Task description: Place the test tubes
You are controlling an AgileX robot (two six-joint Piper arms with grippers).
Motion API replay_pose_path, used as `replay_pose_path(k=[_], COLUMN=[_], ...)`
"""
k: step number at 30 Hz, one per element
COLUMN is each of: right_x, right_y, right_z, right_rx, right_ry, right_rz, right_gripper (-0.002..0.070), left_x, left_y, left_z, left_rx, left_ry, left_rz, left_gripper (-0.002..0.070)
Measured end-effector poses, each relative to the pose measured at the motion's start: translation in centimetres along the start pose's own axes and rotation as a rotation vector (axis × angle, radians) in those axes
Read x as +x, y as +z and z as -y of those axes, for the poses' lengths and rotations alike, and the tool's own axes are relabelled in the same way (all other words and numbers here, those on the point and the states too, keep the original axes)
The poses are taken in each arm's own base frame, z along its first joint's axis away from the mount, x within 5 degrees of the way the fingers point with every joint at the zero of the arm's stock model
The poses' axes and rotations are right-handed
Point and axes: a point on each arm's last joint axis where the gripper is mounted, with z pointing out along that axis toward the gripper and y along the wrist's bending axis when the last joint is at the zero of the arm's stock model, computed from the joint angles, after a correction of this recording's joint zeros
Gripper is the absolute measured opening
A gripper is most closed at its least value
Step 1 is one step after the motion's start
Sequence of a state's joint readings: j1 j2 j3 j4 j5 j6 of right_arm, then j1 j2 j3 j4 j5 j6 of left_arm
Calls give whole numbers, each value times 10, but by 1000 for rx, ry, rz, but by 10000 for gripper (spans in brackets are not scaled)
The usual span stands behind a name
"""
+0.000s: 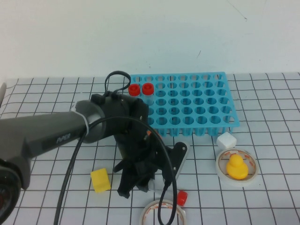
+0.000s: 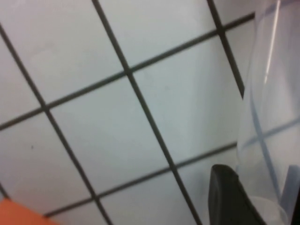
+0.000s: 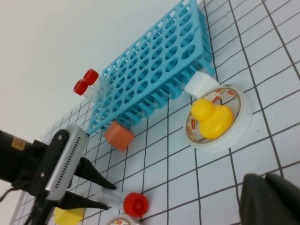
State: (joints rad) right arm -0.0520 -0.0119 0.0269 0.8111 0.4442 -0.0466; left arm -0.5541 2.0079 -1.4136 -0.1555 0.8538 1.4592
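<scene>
A clear test tube (image 3: pixel 110 194) with a red cap (image 1: pixel 182 197) lies on the gridded table in front of the blue rack (image 1: pixel 187 101). My left gripper (image 1: pixel 161 185) reaches down over it, its jaws open on either side of the tube's clear body (image 2: pixel 269 117); the black fingers stand apart around the glass. Two red-capped tubes (image 1: pixel 141 88) stand upright in the rack's far left corner. My right gripper (image 3: pixel 269 197) is shut and holds nothing; it hangs above the table to the right of the duck, outside the high view.
A yellow duck (image 1: pixel 236 166) sits inside a tape roll (image 1: pixel 220 163) at the right, with a white cube (image 1: pixel 226 140) beside it. A yellow cube (image 1: pixel 100 180) lies left of the left gripper. Another tape roll (image 1: pixel 164 213) is at the front edge. An orange cube (image 3: pixel 118 135) rests by the rack.
</scene>
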Motion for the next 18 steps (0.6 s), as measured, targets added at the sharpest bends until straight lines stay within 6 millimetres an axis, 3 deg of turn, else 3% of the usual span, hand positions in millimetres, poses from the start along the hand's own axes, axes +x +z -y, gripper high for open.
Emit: replay_pose_path(k=[3, 10, 14, 18], right_x=[0, 0, 0, 0], right_y=[0, 0, 0, 0], right_z=[0, 0, 0, 0], right_rx=[0, -1, -2, -3], right_ry=[-2, -9, -11, -10], right_rz=[-1, -1, -1, -1], right_gripper=[-1, -1, -1, -1], left_x=[-2, -17, -29, -39], left_y=[-15, -83, -114, -132], left_z=[-2, -1, -3, -2], left_rx=[17, 54, 14, 7], left_ry=[10, -65, -211, -331], left_rz=[-10, 53, 156, 252], left_gripper=[211, 211, 211, 211])
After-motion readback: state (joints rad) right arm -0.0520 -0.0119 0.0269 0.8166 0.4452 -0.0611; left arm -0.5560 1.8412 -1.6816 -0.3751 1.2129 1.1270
